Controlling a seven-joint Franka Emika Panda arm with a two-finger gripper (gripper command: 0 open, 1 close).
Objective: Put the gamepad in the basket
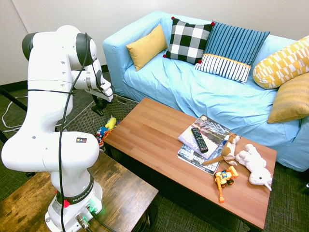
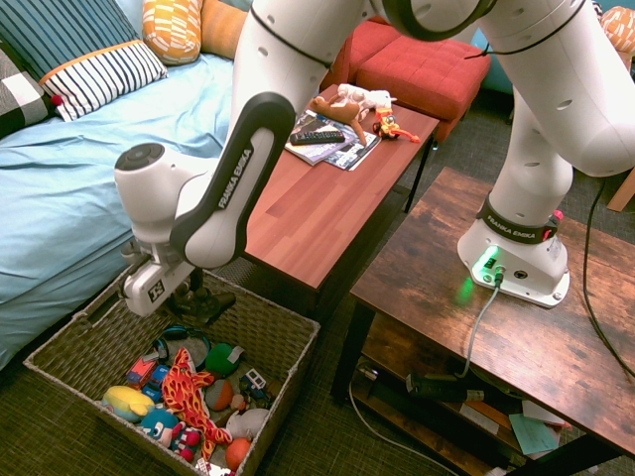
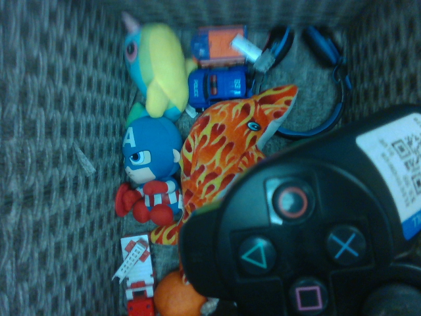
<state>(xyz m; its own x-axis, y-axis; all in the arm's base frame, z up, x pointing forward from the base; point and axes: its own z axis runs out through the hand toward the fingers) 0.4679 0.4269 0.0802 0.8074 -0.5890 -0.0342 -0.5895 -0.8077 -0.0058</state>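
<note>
The gamepad [image 3: 309,243] fills the near corner of the wrist view, its black face with the circle, triangle, cross and square buttons turned to the camera; in the second exterior view it [image 2: 203,305] shows as a dark shape hanging under the claw [image 2: 190,294], which is pinched tight on it and points straight down. It hangs over the basket's [image 2: 283,327] open top, at the end nearest the sofa [image 2: 60,188], above the toys. In the basket lie a flame-patterned orange plush fish [image 2: 184,392], a yellow and blue plush [image 3: 158,66], a small blue-helmeted hero doll [image 3: 148,168], toy cars [image 3: 217,82] and blue headphones [image 3: 329,85]. On the wooden tabletop [image 2: 317,198] beside it rest magazines [image 1: 203,140] with a TV remote [image 1: 199,139] on top, plush animals [image 1: 253,164] and an orange toy digger [image 1: 224,180]
</note>
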